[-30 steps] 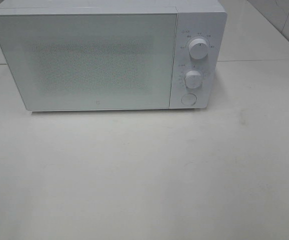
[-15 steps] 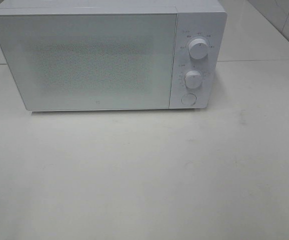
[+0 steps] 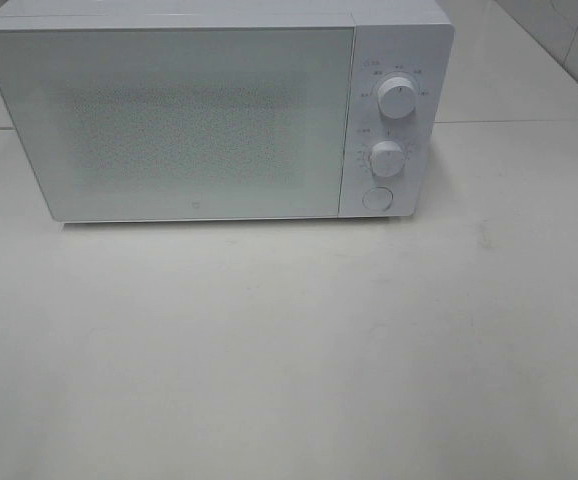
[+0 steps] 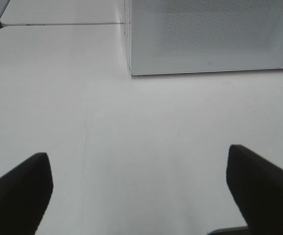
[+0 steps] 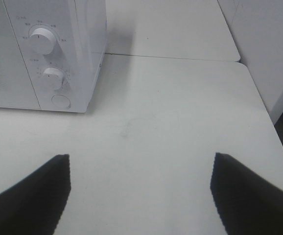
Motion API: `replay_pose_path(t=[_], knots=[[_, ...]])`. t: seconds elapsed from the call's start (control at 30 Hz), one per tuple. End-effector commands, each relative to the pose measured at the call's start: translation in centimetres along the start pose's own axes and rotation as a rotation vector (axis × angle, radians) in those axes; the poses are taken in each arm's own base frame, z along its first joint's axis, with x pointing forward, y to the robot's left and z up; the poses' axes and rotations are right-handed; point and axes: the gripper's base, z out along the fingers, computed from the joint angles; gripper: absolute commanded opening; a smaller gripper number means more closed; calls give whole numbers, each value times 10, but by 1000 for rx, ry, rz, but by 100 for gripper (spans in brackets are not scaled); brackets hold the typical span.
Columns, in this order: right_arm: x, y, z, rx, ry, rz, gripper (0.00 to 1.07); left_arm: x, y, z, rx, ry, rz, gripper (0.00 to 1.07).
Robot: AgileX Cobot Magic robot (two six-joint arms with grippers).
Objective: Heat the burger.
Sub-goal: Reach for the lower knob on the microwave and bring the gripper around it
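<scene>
In the high view, a white microwave (image 3: 214, 110) stands at the back of the pale surface (image 3: 289, 350). Its door (image 3: 179, 125) is shut, probably so that heating can run. The door's dotted panel hides the inside. On the right of the door there are an upper knob (image 3: 397, 97), a lower knob (image 3: 387, 158) and a round button (image 3: 376, 198). The burger is not visible in this view. It may be behind the door, but this cannot be told. No arm shows here.

In the left wrist view, the left gripper (image 4: 137, 156) is wide open and empty. It is well apart from the microwave's door corner and faces it.

In the right wrist view, the right gripper (image 5: 141, 160) is also open and holds nothing. It points toward the side with the knobs, which suits turning them. The burger does not appear here either.
</scene>
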Motion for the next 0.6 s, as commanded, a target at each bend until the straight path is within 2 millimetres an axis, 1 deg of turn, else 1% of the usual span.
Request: replay_pose_path(t=[0.03, 0.07, 0.1, 0.17, 0.2, 0.23, 0.27, 0.33, 0.37, 0.4, 0.43, 0.47, 0.5, 0.53, 0.57, 0.6], knots=[[-9, 0, 12, 3, -18, 10, 76, 2, -1, -2, 6, -18, -6, 88], [-9, 0, 12, 3, -18, 10, 76, 2, -1, -2, 6, -18, -6, 88], [-12, 0, 21, 4, -12, 11, 76, 2, -1, -2, 6, -18, -6, 88], [-12, -1, 24, 4, -6, 11, 76, 2, -1, -2, 6, -18, -6, 88], [-15, -1, 32, 4, -2, 12, 76, 2, -1, -2, 6, -18, -6, 88], [-15, -1, 32, 4, -2, 12, 76, 2, -1, -2, 6, -18, -6, 88], [-17, -1, 41, 5, 2, 13, 76, 2, -1, -2, 6, -18, -6, 88], [-18, -1, 45, 5, 2, 13, 76, 2, -1, -2, 6, -18, -6, 88], [-20, -1, 53, 5, -1, 14, 76, 2, -1, -2, 6, -18, -6, 88], [-21, -1, 58, 6, -3, 14, 76, 2, -1, -2, 6, -18, -6, 88], [-21, -1, 58, 6, -3, 14, 76, 2, -1, -2, 6, -18, -6, 88], [-23, -1, 66, 6, -10, 14, 76, 2, -1, -2, 6, -18, -6, 88], [-23, -1, 66, 6, -10, 14, 76, 2, -1, -2, 6, -18, -6, 88], [-24, -1, 70, 7, -15, 15, 76, 2, -1, -2, 6, -18, -6, 88], [-25, -2, 78, 8, -20, 15, 76, 2, -1, -2, 6, -18, -6, 88], [-25, -2, 78, 8, -20, 15, 76, 2, -1, -2, 6, -18, -6, 88]])
